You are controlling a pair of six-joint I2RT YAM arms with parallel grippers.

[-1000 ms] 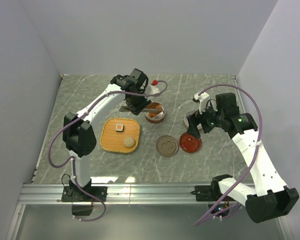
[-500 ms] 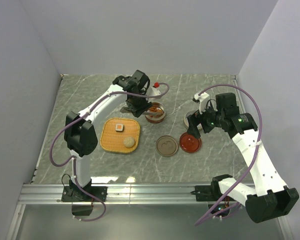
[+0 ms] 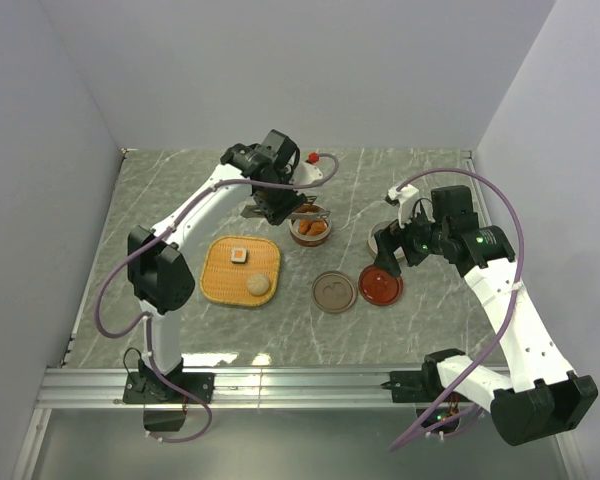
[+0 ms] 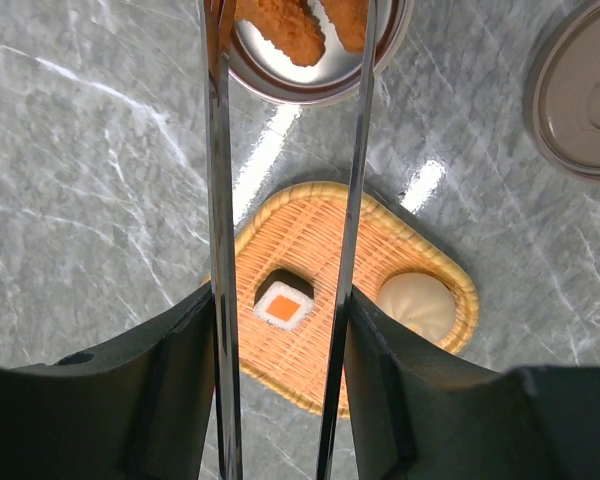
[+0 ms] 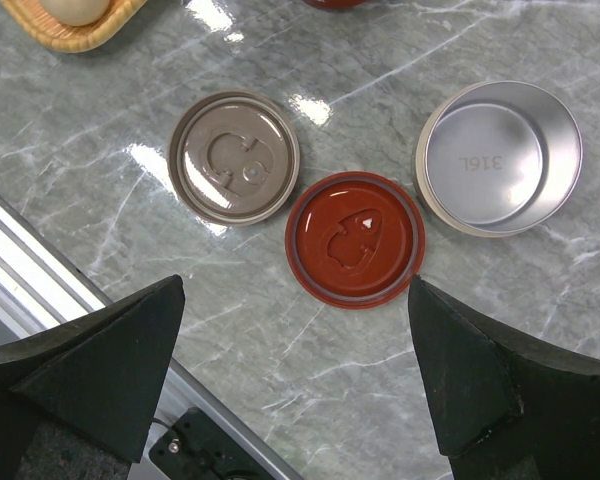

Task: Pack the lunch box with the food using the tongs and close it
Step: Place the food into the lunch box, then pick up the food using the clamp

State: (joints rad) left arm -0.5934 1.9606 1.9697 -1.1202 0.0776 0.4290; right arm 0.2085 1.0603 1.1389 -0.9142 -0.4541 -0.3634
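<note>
My left gripper [image 4: 280, 298] is part open around the silver tongs [image 4: 218, 250], with a finger against each arm. The tongs' arms stand apart, and their tips reach over the red-rimmed steel lunch box bowl [image 4: 280, 92]. Two orange-brown nuggets [image 4: 280, 20] lie in that bowl [image 3: 310, 228]. A white square piece [image 4: 283, 304] and a pale ball [image 4: 418, 305] rest on the woven tray [image 4: 380, 240]. In the top view the left gripper [image 3: 275, 205] hangs just left of the bowl. My right gripper [image 5: 295, 285] is open and holds nothing, above the red lid [image 5: 355, 240].
A grey-brown lid [image 5: 234, 157] lies left of the red lid. An empty steel bowl [image 5: 500, 155] stands to its right. A small red object [image 3: 310, 163] is fixed to the left arm. An aluminium rail [image 3: 310, 380] runs along the table's near edge.
The tongs' arms have spread apart over the bowl and the left gripper has risen a little. The right arm has not moved.
</note>
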